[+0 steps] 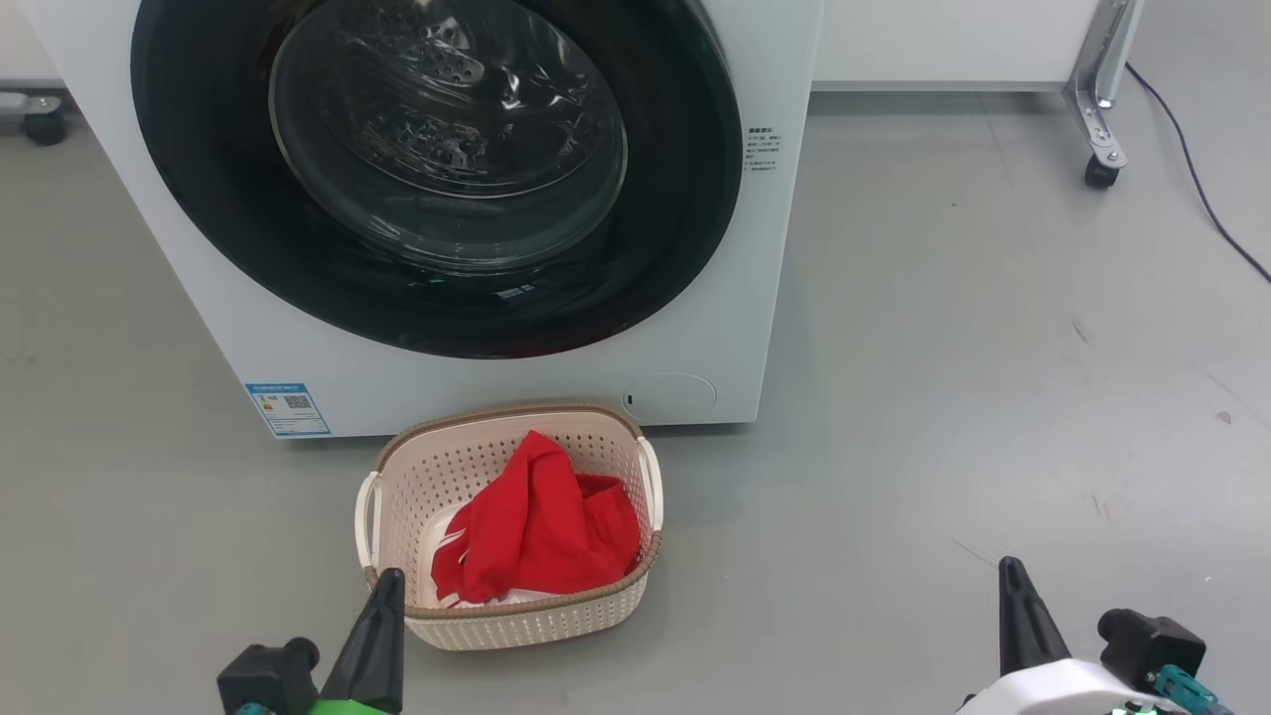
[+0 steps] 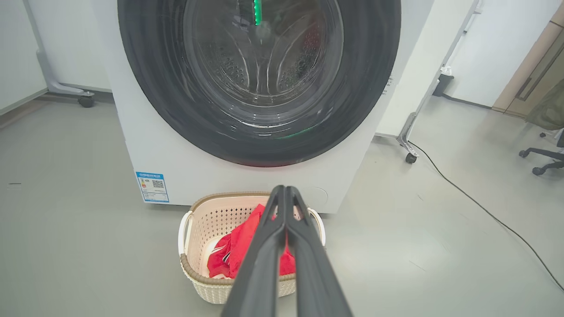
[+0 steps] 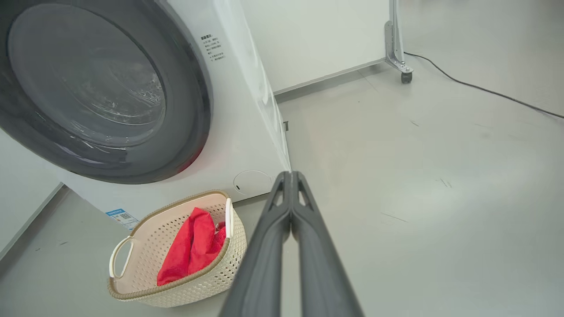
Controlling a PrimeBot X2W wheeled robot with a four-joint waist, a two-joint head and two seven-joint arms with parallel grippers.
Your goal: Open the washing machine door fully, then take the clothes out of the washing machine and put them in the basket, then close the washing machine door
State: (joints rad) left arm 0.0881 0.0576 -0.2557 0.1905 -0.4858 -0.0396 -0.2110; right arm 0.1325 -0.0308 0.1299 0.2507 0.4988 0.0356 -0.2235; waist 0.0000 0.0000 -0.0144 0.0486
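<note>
The washing machine door (image 1: pixel 437 169), glossy black around a bulging glass bowl, is seen shut flush against the white washing machine (image 1: pixel 765 248). The cream basket (image 1: pixel 516 621) is set on the floor just before it, handles at left and right, its long axis seemingly running across. Red clothes (image 1: pixel 541 531) are heaped inside. The left fingers (image 2: pixel 264 255) and right fingers (image 3: pixel 264 255) are pressed together, empty.

The washing machine (image 2: pixel 207 171) fills the upper frame, its washing machine door (image 2: pixel 150 97) closed flush against the front. Just before its base sits the basket (image 2: pixel 200 220) holding the red clothes (image 2: pixel 240 251). The left gripper (image 2: pixel 284 188), fingertips pressed together, points toward the machine above the basket
</note>
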